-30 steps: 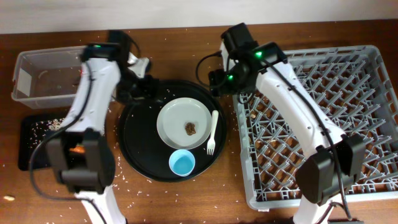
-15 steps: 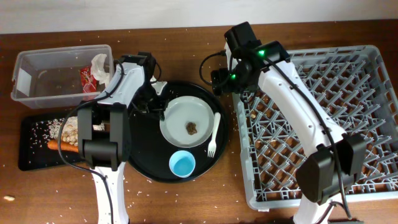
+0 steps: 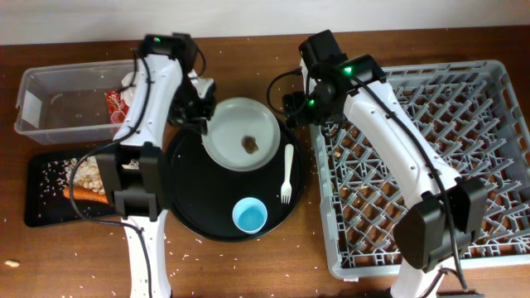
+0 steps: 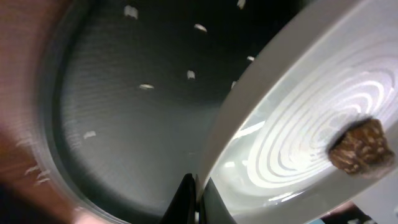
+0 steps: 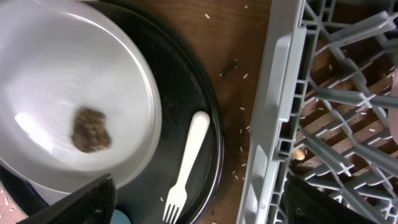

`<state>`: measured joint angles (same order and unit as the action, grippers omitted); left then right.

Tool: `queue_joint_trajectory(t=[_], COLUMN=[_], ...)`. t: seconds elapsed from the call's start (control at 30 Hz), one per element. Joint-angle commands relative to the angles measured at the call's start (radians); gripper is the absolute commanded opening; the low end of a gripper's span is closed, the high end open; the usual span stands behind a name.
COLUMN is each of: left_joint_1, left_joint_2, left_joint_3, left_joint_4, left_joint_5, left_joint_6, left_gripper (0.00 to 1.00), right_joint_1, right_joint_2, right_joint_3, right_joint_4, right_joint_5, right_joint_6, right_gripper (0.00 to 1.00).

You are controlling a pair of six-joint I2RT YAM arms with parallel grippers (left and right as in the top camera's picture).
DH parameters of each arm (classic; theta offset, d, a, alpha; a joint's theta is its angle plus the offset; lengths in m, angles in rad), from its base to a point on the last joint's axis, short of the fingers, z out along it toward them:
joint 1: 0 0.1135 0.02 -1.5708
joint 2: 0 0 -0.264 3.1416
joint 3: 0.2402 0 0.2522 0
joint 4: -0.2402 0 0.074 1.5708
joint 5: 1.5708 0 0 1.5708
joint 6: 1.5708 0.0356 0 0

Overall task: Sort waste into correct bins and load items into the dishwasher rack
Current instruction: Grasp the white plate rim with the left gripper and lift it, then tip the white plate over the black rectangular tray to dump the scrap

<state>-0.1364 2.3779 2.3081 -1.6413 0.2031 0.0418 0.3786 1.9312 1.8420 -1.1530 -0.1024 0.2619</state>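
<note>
White plate (image 3: 240, 132) with a brown lump (image 3: 248, 144) on it, clamped at its rim by the left end effector (image 4: 196, 198).
Plate overhangs the round tray's (image 3: 186, 194) far edge; fork (image 3: 286, 174) and cup (image 3: 250, 216) lie on the tray; right end effector (image 5: 202, 205) hangs open over its right rim.

Overhead: fixed above table (image 3: 248, 54), facing straight down, far, whole workspace. Left wrist: very near, oblique along white plate (image 4: 292, 118) rim. Right wrist: facing down, mid-range, beside dishwasher rack (image 5: 273, 124) edge. All three share plate, brown lump (image 5: 91, 129).
</note>
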Motion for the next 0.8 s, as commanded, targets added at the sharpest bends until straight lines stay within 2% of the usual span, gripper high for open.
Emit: queue_joint_trajectory(t=[0.0, 0.23, 0.37, 0.47, 0.63, 0.7, 0.77], left_joint_1=[0.037, 0.253, 0.438, 0.56, 0.71, 0.771, 0.801], left_joint_2=[-0.01, -0.193, -0.3, -0.327, -0.367, -0.402, -0.406], left_joint_3=[0.13, 0.132, 0.131, 0.108, -0.059, -0.129, -0.164], left_joint_4=[-0.047, -0.047, -0.047, -0.047, -0.047, -0.047, -0.023], left_joint_5=[-0.082, 0.036, 0.036, -0.053, -0.055, -0.124, -0.385], left_joint_6=[0.032, 0.03, 0.03, 0.029, -0.034, -0.096, -0.285], left_gripper=[0.01, 0.01, 0.01, 0.01, 0.01, 0.01, 0.01], right_joint_1=[0.0, 0.0, 0.0, 0.0, 0.0, 0.0, 0.0], right_joint_2=[0.006, 0.006, 0.006, 0.006, 0.006, 0.006, 0.006], right_joint_3=[0.007, 0.007, 0.007, 0.007, 0.007, 0.007, 0.007], right_joint_4=[-0.001, -0.03, -0.047, -0.056, -0.062, -0.05, -0.04], right_joint_5=[0.009, 0.009, 0.009, 0.009, 0.01, 0.01, 0.01], right_joint_6=[0.005, 0.001, 0.001, 0.001, -0.003, -0.003, -0.021], right_gripper=[0.85, 0.85, 0.85, 0.86, 0.87, 0.9, 0.9])
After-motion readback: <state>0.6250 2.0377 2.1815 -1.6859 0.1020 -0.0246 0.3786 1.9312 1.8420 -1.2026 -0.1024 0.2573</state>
